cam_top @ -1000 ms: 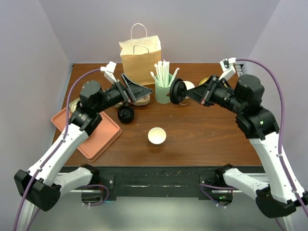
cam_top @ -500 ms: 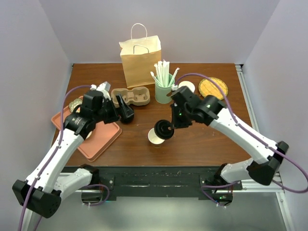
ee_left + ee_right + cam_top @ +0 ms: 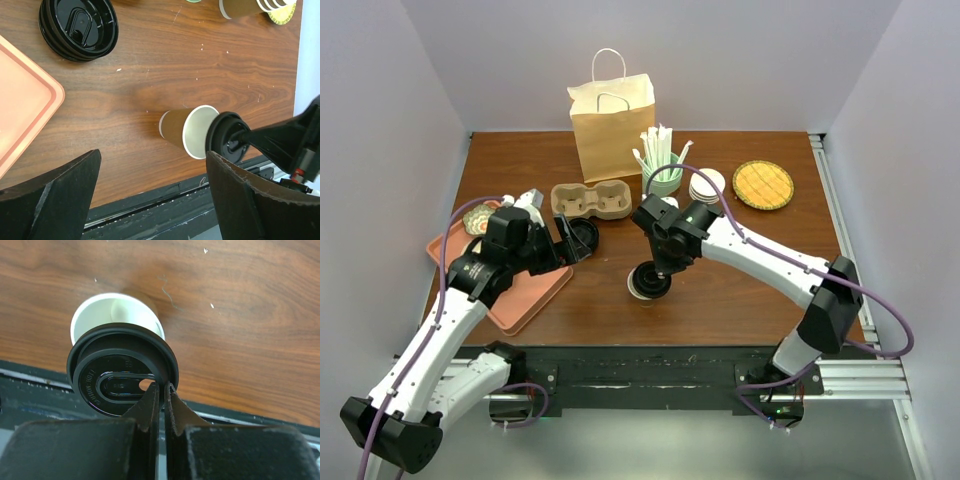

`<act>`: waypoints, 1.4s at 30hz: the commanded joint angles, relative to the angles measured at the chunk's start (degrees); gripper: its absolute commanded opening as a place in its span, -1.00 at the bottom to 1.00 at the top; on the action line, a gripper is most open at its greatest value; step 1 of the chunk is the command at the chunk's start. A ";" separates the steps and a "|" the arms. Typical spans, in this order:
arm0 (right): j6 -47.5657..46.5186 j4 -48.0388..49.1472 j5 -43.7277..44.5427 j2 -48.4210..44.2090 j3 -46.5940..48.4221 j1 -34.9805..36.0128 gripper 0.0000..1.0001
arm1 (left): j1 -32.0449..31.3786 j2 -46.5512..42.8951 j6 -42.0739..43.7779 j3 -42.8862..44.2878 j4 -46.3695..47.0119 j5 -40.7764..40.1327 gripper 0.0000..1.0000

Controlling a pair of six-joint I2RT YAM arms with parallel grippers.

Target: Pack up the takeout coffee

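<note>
The right pincer (image 3: 160,389), clamped on the rim of the black lid (image 3: 120,372), has swung in over the open coffee cup (image 3: 175,129) at the front of the surface (image 3: 720,300) (capping next, bagging later); the left pincer (image 3: 153,155) hangs spread wide.

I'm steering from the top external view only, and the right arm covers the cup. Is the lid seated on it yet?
Observer: No. The right wrist view shows the right gripper pinching the black lid by its rim, with much of the cup mouth uncovered beyond it.
Operator: Which way is it off?
Observer: The left wrist view shows the lid overlapping only the side of the mouth nearest the right arm.
Operator: Is the left gripper carrying anything?
Observer: No. The left gripper has its jaws wide apart with nothing between them; the stack of spare lids lies apart from it.
</note>
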 commanded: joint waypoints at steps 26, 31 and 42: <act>-0.34 5.04 5.29 5.42 0.81 2.18 -1.00 | 0.29 -1.42 0.39 -1.30 1.79 4.62 0.70; -0.69 4.87 5.28 5.86 0.90 2.18 -1.00 | 0.29 -1.59 0.56 -1.38 1.79 4.89 0.69; -2.80 0.47 3.88 6.92 6.35 2.18 -1.00 | 0.29 -1.33 0.65 -1.74 2.14 5.33 0.68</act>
